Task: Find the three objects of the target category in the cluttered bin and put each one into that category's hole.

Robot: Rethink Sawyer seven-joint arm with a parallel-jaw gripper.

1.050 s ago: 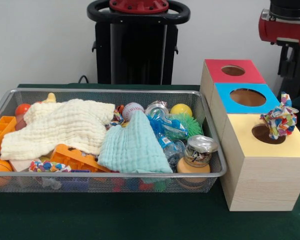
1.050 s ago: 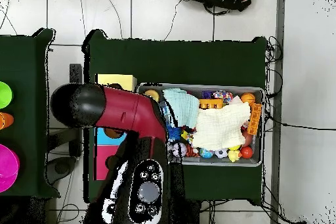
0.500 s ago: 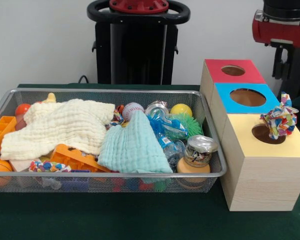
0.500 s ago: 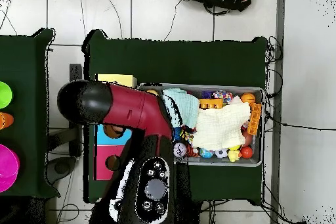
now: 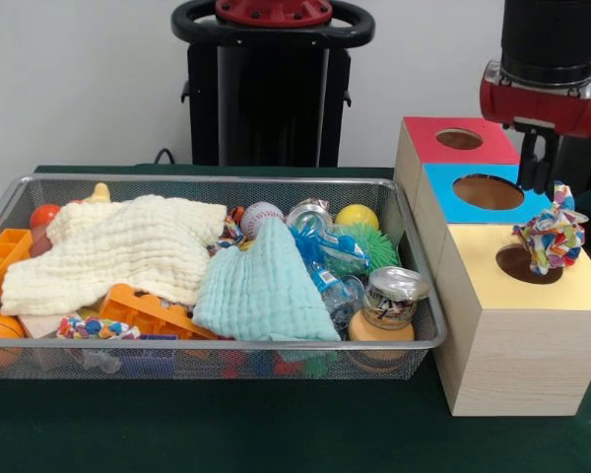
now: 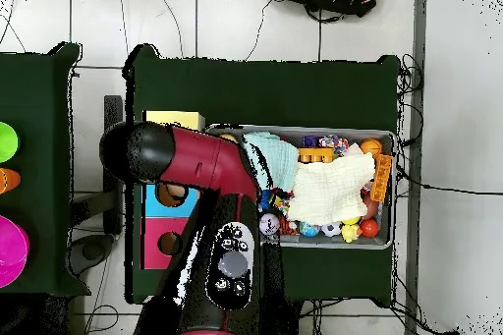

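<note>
While the gripper [image 5: 537,168] hangs over the blue-topped box [image 5: 485,192] in the row of wooden boxes beside the bin, it is closed; nothing shows in it. Just toward the table's near edge from it, a crumpled patterned wad [image 5: 552,236] sits on the yellow-topped box [image 5: 532,286], perched at the far rim of the hole [image 5: 525,264] and not dropped through. Well off to the other side lies the wire bin [image 5: 414,340], with another such wad [image 5: 97,327] at its near corner, farthest from the boxes, but the next reach looks a short one, down to the wad on the yellow-topped box.
</note>
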